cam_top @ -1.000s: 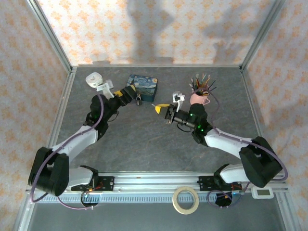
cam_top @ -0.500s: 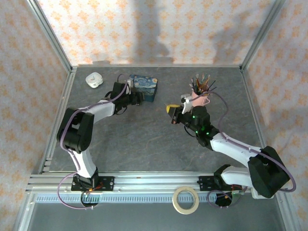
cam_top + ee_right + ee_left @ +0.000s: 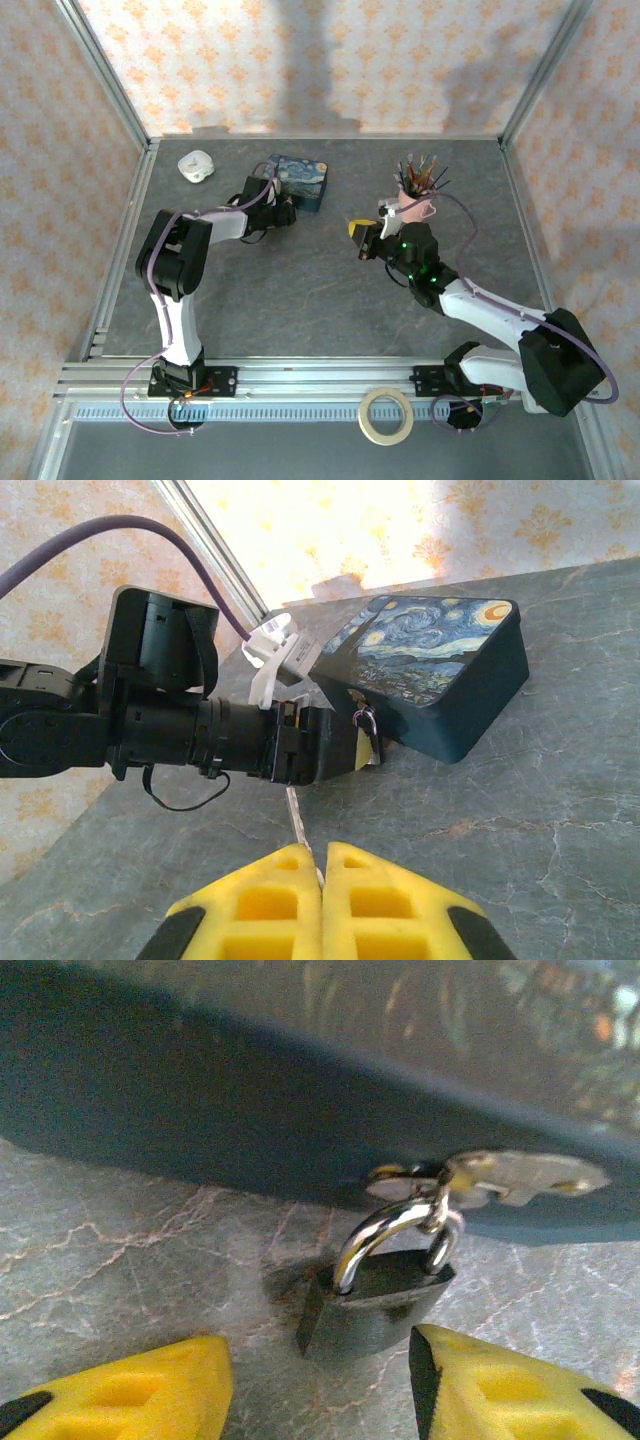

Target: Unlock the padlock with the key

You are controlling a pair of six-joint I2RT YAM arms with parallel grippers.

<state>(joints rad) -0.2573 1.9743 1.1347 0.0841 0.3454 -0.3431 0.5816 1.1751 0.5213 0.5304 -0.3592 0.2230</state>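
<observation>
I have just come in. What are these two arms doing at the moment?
The left gripper is open, its fingers on either side of the padlock, not touching it. The padlock hangs from the clasp of the blue tin. The right gripper is shut on the key, held away from the tin. The key is not yet in the lock.

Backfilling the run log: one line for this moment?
left gripper: open, flanking padlock | padlock: hung on blue tin | right gripper: shut on key, blade protruding | key: not inserted
</observation>
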